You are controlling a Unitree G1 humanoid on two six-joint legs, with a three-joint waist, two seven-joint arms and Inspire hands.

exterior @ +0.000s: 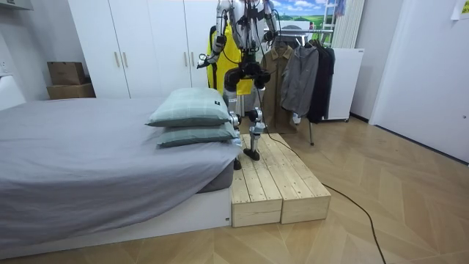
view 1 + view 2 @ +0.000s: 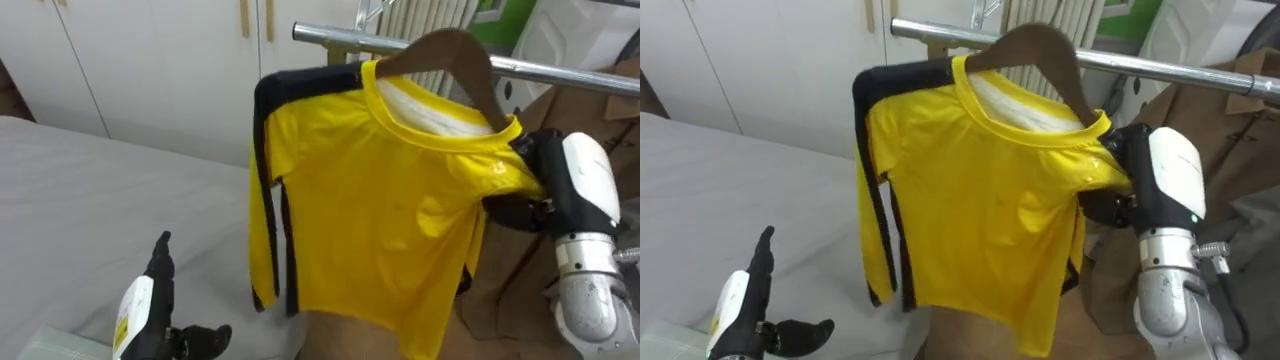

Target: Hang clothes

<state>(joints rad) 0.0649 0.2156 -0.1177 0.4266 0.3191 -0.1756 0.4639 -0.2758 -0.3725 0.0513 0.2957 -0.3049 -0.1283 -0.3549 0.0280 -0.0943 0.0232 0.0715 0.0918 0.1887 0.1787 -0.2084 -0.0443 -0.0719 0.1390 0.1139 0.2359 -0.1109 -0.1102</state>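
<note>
Grey bed (image 2: 80,200) sat before white wardrobes (image 2: 150,60). Left hand (image 2: 155,300) was low over it, fingers straight, holding nothing. One yellow shirt (image 2: 380,210) hung on one wooden hanger (image 2: 455,55) at one metal rail (image 2: 560,72). Right hand (image 2: 545,180) was at the shirt's shoulder, fingers hidden behind cloth, grip unclear.

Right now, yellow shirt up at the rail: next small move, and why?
Probably ease the right hand up toward the metal rail to seat the wooden hanger. The yellow shirt hangs on it just in front of the rail, but the hook can't be made out, so seating is unconfirmed. The left hand is low, open.
</note>
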